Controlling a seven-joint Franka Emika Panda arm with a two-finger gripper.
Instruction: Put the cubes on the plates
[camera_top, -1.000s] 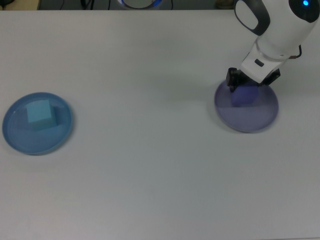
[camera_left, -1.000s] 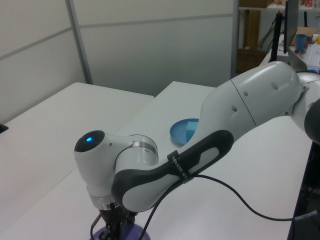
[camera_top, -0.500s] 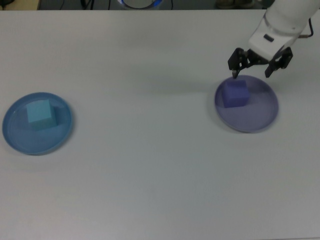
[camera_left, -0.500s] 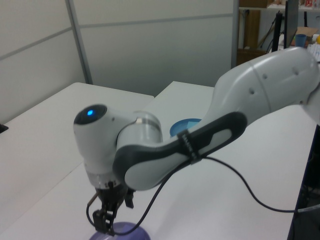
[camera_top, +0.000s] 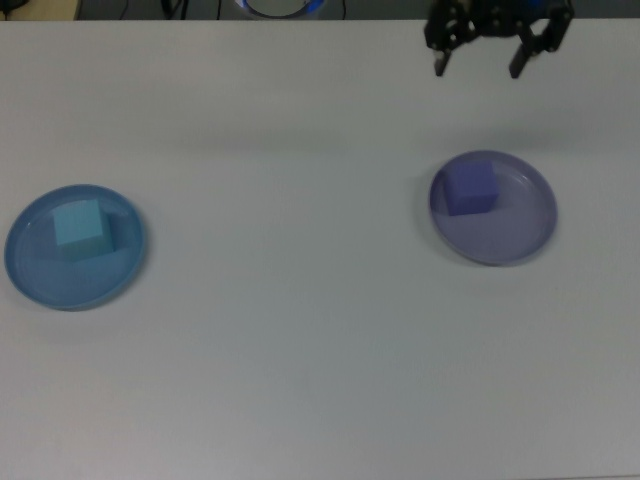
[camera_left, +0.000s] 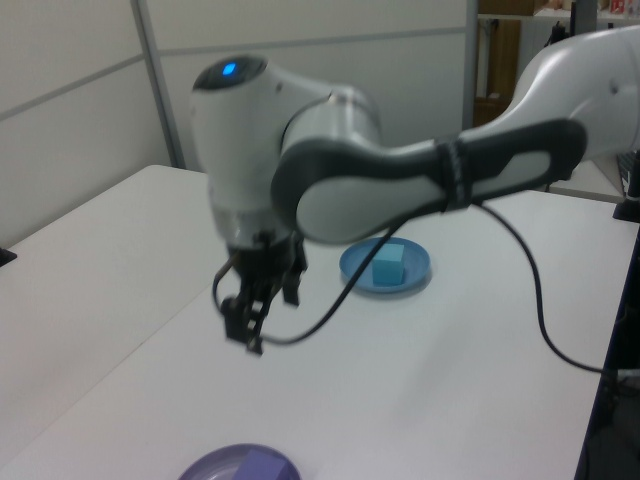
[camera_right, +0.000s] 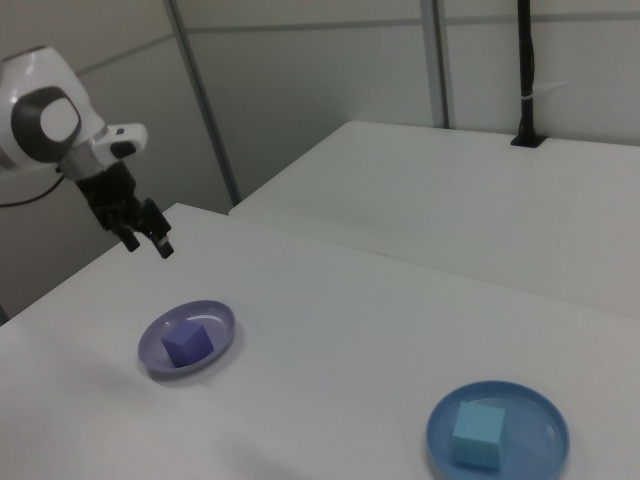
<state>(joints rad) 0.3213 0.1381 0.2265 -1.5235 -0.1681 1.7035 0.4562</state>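
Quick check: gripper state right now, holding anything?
Gripper: open, holding nothing, raised clear of the purple plate where the violet cube sits.

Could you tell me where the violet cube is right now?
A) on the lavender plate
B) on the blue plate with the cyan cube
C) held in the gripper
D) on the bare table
A: the violet cube sits on the lavender plate, while the open gripper is empty and well clear of it.
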